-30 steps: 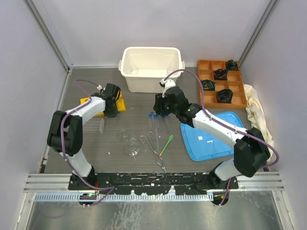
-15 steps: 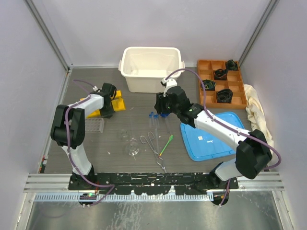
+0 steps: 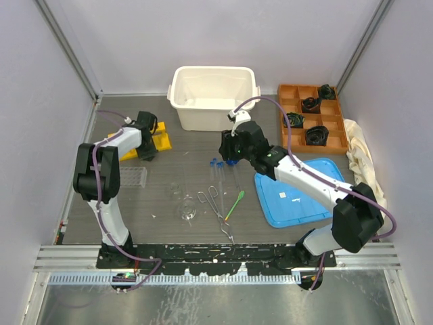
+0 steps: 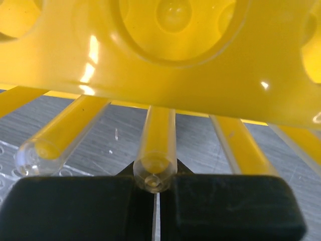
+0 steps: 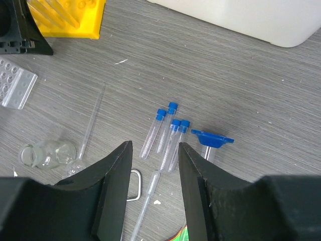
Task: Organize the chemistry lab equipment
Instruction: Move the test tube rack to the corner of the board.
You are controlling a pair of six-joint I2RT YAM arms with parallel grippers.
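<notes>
Nearest the front edge, about midway along it, the metal tongs lie flat with the green spatula just to their right. The small clear glass flasks lie just to their left. A blue tray takes up the near right part of the table. Toward the left edge, a little farther back, the clear plastic rack lies flat. In the middle of the table four blue-capped test tubes lie side by side, caps toward the far edge. The blue-based cylinder lies on its side just beside them, on the right. The right gripper hangs over these tubes with its fingers spread apart, holding nothing. Farther back, near the left edge, the yellow rack sits on the table with the left gripper pushed up against it. In the left wrist view its fingers are drawn almost together, with only a thin slit between them. Just above the slit is the rounded end of a clear test tube, which runs up to the underside of the rack alongside other tubes. At the far edge stands a white tub. An orange compartment tray with black objects fills the far right corner. A cream cloth is bunched along the right edge.
</notes>
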